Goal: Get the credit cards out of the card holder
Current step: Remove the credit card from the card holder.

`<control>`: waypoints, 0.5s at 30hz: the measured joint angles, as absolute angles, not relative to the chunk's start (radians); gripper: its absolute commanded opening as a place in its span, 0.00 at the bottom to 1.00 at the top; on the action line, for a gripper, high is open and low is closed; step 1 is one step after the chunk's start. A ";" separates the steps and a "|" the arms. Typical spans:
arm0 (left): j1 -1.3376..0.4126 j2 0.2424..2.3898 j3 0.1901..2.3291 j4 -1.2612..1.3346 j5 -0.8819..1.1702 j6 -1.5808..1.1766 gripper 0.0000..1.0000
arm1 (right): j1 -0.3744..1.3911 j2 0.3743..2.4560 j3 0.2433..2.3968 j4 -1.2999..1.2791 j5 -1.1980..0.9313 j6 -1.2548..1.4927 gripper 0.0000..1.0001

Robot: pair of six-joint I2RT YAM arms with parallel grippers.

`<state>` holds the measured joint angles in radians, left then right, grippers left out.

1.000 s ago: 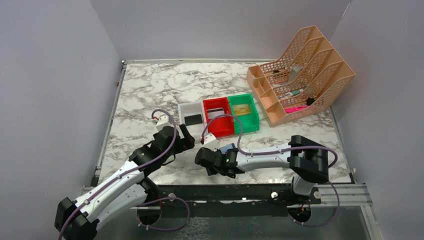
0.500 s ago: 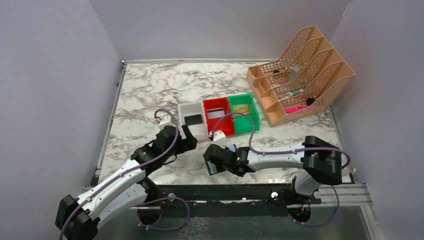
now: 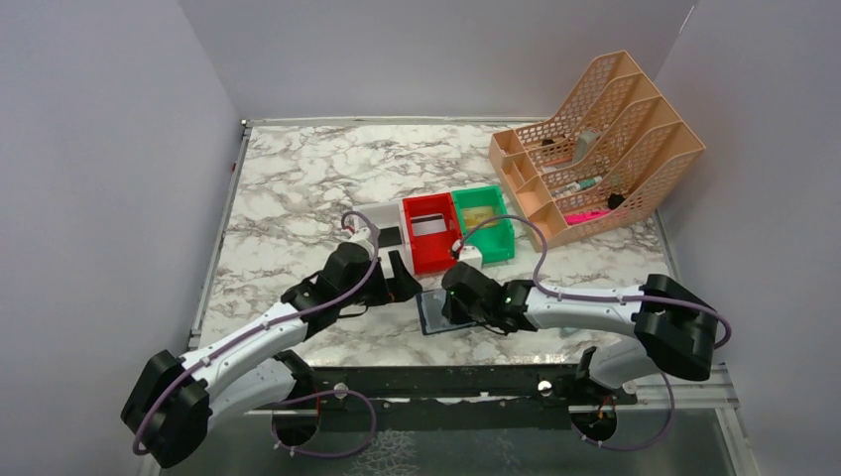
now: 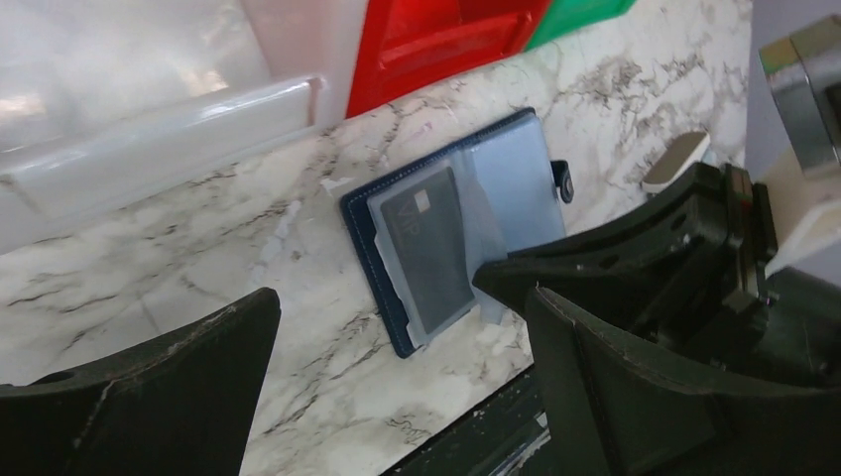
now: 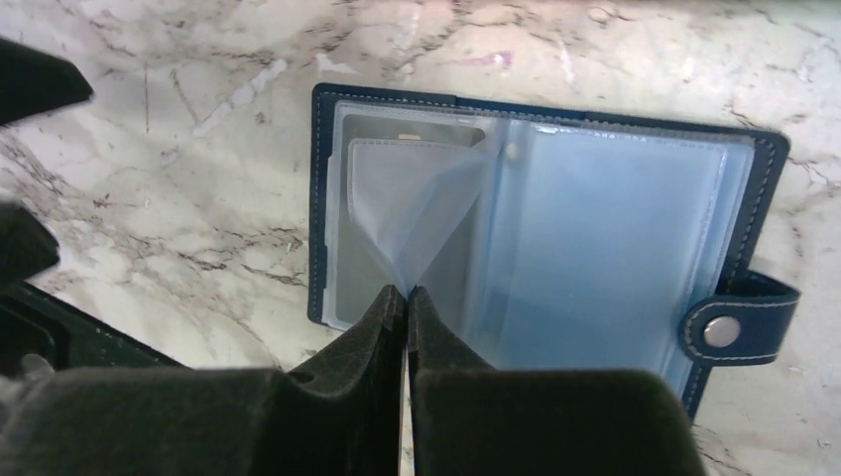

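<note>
Navy card holder (image 5: 595, 238) lies open on marble surface (image 5: 149, 149); right pincer (image 5: 407, 293) pinches its clear sleeve (image 5: 417, 208); left pincer (image 4: 402, 297) spread wide nearby.

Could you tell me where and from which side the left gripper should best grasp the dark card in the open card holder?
Probably its long outer edge, opposite the snap tab, from where the left gripper hovers. The dark card lies flat inside the card holder, so only an edge is pinchable; the right gripper holds a clear sleeve leaf at one short end. Pocket opening unclear.
</note>
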<state>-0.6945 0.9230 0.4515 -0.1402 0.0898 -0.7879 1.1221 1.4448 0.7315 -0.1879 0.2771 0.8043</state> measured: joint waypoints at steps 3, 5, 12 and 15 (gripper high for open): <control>-0.694 0.994 0.451 -0.071 0.170 -0.787 0.95 | 1.068 1.406 0.673 -0.135 0.215 0.820 0.11; -0.694 1.030 0.451 -0.039 0.212 -0.786 0.94 | 1.031 1.382 0.636 -0.099 0.171 0.833 0.12; -0.704 1.140 0.471 0.026 0.317 -0.769 0.90 | 0.918 1.300 0.523 0.007 0.036 0.868 0.12; -0.731 1.181 0.496 0.041 0.336 -0.758 0.86 | 0.890 1.268 0.492 0.027 0.008 0.882 0.13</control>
<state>-0.7311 1.1809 0.4957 0.0410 0.3363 -0.7578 0.8902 1.2678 0.4915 0.0273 0.0082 0.8822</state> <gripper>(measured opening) 0.896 0.122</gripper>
